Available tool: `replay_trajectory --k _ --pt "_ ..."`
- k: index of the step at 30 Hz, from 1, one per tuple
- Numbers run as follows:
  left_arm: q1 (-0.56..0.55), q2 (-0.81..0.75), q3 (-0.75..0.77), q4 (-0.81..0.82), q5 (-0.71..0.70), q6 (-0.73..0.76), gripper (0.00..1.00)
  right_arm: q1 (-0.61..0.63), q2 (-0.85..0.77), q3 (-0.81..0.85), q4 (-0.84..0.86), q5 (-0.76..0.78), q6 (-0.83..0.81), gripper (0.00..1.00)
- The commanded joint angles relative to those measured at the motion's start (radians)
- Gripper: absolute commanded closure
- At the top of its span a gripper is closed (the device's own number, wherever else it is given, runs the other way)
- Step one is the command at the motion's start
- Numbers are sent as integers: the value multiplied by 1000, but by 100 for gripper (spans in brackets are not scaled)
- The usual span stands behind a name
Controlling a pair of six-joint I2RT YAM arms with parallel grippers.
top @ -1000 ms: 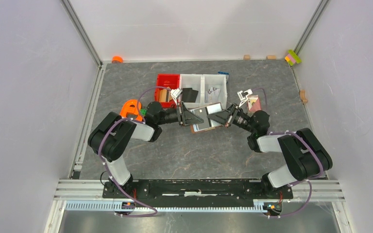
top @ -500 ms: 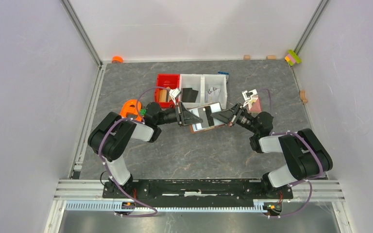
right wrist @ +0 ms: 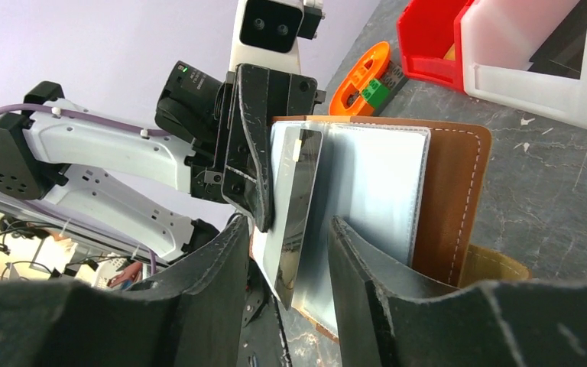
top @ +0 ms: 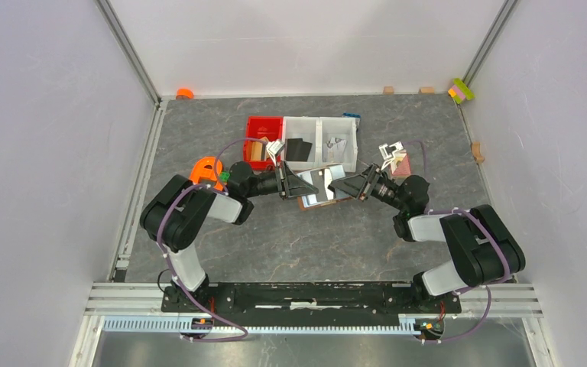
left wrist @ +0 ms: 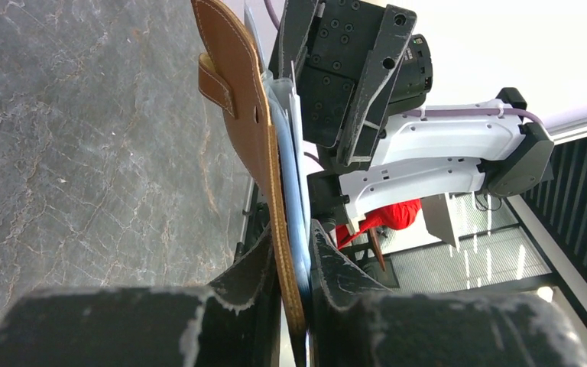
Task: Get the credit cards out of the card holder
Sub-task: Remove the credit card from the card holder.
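Observation:
The card holder [top: 319,188], a brown leather wallet with pale grey-blue lining, is held open above the table between both arms. My left gripper [top: 296,184] is shut on its left edge; the left wrist view shows the jaws [left wrist: 294,256] pinching leather [left wrist: 246,115] and lining. A dark grey credit card [right wrist: 296,200] sticks out of the lining [right wrist: 374,180]. My right gripper [right wrist: 289,229] is open, its fingers one on each side of this card with gaps showing. It shows in the top view [top: 341,186] at the wallet's right side.
A red bin [top: 264,128] and white bins [top: 319,139], one holding a black flat square piece [top: 299,148], stand just behind the wallet. An orange object [top: 206,170] lies by the left arm. A pink-red picture card [top: 400,162] lies behind the right wrist.
My right gripper has opened, so the card now lies between its fingers. The left gripper keeps its hold on the wallet, which shifted slightly.

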Motion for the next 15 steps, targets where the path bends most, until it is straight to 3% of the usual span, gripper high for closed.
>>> replay_trajectory --k 1,5,9,12,15 --pt "3 17 3 116 27 -56 98 18 -7 25 -31 -17 -51 52" --pt "3 17 3 117 26 -54 98 48 -4 49 -80 -27 -83 54" --pt "3 23 5 111 26 -55 98 60 -5 57 -65 -36 -81 71" --pt "3 24 7 91 22 -48 98 59 -10 52 -58 -31 -83 89" --pt "5 -9 3 -35 -1 28 98 42 -26 33 -56 -4 -92 95"
